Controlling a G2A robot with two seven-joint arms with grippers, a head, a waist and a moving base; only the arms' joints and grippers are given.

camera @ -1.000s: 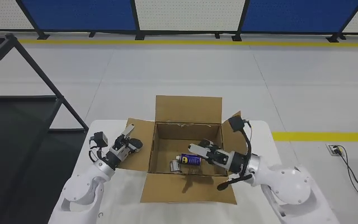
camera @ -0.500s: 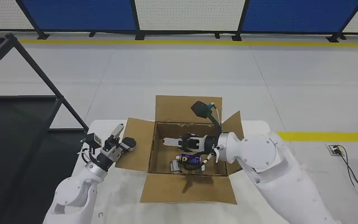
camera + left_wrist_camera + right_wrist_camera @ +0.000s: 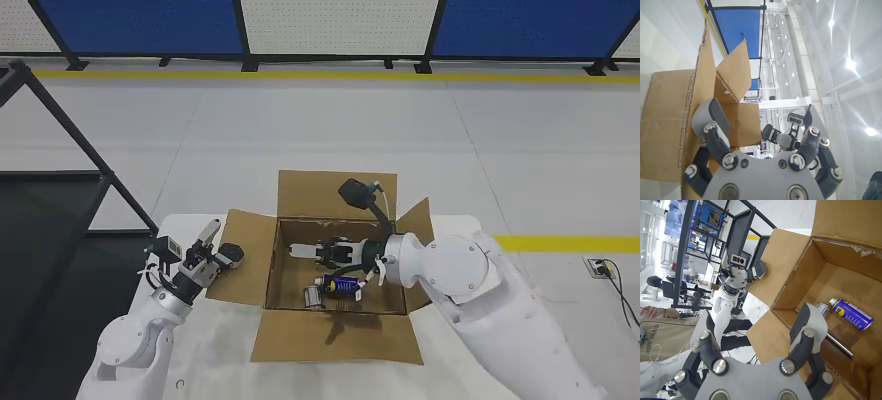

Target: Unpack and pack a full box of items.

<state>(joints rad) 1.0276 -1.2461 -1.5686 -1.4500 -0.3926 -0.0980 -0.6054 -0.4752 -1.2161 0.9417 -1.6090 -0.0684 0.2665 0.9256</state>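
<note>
An open cardboard box (image 3: 336, 196) stands on the white table with its flaps spread. On its floor lie a blue spray can (image 3: 341, 285) (image 3: 851, 314), a small silver can (image 3: 312, 297) (image 3: 822, 308) and a thin metal rod (image 3: 838, 344). My right gripper (image 3: 306, 250) (image 3: 757, 321) hangs open and empty over the box's left half, above the cans and apart from them. My left gripper (image 3: 221, 243) (image 3: 762, 115) is open and empty just outside the box's left flap (image 3: 668, 113), tilted upward.
A black metal frame (image 3: 60, 150) rises left of the table (image 3: 215, 340). The box's front flap (image 3: 335, 340) lies flat toward the table's near edge. The right flap (image 3: 415, 225) stands up beside my right arm.
My right arm swung up from the box's right side, and its gripper moved left from the spray can to the box's left half. The left gripper drew slightly left, away from the flap.
</note>
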